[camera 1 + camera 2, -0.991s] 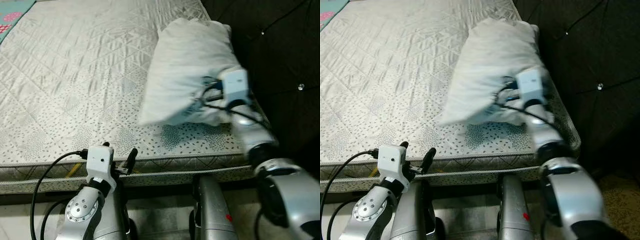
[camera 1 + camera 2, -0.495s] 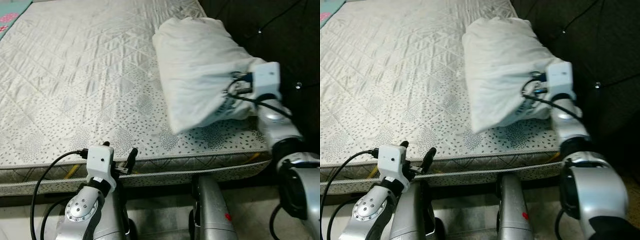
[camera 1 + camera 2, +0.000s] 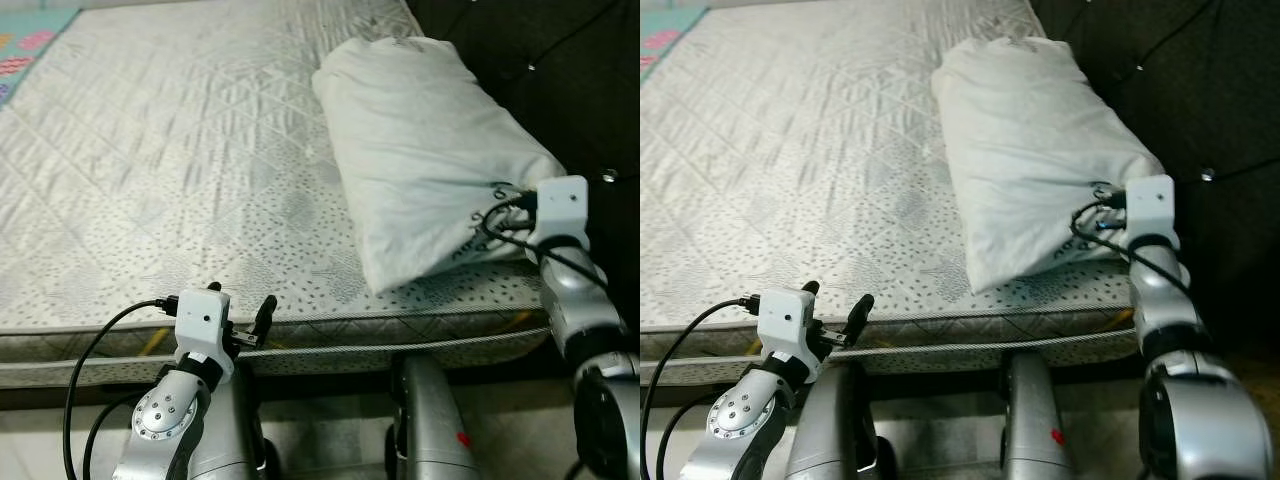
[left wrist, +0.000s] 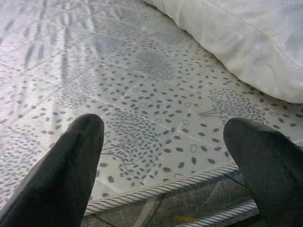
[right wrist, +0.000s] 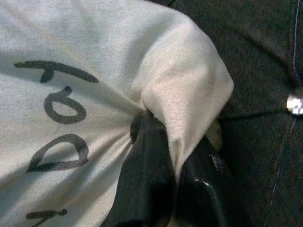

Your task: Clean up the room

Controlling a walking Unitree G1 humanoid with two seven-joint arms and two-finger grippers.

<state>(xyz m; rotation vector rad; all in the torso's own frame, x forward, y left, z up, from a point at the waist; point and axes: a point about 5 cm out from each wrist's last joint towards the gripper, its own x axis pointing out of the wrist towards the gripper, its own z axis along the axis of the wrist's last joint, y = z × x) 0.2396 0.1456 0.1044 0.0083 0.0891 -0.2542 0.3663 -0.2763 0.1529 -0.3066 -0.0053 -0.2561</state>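
One white pillow (image 3: 425, 150) lies on the bare quilted mattress (image 3: 170, 170) of the bed, at about 2 o'clock in the head views, running lengthwise beside the dark tufted headboard (image 3: 560, 70). Its near corner reaches close to the mattress's front edge. Black handwritten letters mark the pillowcase near that corner.

The right end effector (image 5: 173, 177) is at 3 o'clock, at the pillow's near right corner. In the right wrist view its two black fingers (image 5: 147, 179) are pinched together on a fold of the pillowcase, so it is gripping the pillow. One shiny button (image 5: 294, 102) on the headboard sits near that corner.

The left end effector (image 4: 165, 165) hangs low at 7 o'clock, just in front of the mattress's corded front edge. Its two fingers (image 4: 71, 161) are spread wide apart with nothing between them, and it is well apart from the pillow.

At 11 o'clock, beyond the mattress's far left corner, one patterned teal mat (image 3: 30, 55) shows at the picture's edge.
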